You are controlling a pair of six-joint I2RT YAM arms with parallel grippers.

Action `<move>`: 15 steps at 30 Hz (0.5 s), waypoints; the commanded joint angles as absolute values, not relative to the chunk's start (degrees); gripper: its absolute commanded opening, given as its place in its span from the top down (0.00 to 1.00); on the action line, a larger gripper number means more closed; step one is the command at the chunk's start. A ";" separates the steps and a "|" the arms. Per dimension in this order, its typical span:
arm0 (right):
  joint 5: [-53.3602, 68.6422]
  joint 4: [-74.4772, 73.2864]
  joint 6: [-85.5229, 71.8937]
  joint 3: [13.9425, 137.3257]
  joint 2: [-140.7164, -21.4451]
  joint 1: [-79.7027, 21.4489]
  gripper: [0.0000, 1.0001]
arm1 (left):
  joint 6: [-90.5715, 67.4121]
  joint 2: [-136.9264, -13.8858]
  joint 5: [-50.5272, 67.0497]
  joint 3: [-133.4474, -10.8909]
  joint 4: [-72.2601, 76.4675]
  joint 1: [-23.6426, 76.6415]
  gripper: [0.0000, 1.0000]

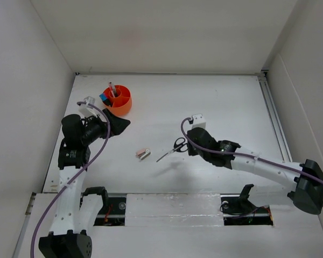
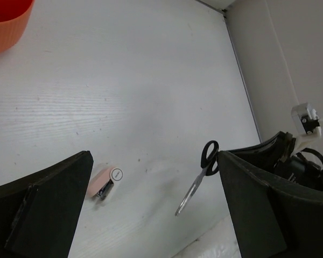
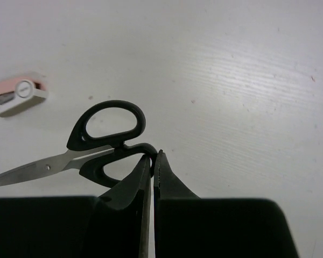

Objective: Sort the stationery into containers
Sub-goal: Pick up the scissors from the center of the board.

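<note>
**Right arm.** The right jaws are fully closed. Their fingers (image 3: 172, 185) meet tip to tip on the rim of the lower handle ring of the scissors (image 3: 54, 165), which they pinch. The upper handle ring lies just beyond the fingertips and is not touched. In the right wrist view, the closed blades run away from the jaws to the left. The scissors hang above the surface (image 1: 220, 107).

**Left arm.** The left jaws are spread wide and hold nothing. One finger (image 2: 43, 215) stands at each side of the left wrist view, with the stapler and scissors in view between them. In the top view these jaws hover just beside the near side of the orange tub (image 1: 125, 107).

**Other items.**
- The stapler (image 1: 144, 154) lies flat on the surface, near the blade tip of the scissors and apart from it, between the two arms.
- The tub sits at the far left of the surface, well apart from the scissors.
- A blue-capped marker (image 1: 104, 98) stands at the tub's left rim.
</note>
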State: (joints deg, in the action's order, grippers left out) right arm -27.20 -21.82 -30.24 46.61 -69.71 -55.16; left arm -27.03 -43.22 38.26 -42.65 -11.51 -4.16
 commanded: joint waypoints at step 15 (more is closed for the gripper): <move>-14.07 -5.36 0.60 65.99 -77.78 -59.41 1.00 | -26.28 -41.92 48.52 -41.66 -5.45 -3.96 0.00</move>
State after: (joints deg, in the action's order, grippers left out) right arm -18.37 -11.94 -6.85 61.76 -77.49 -58.54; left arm -27.03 -42.22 46.35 -42.15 -8.32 -4.16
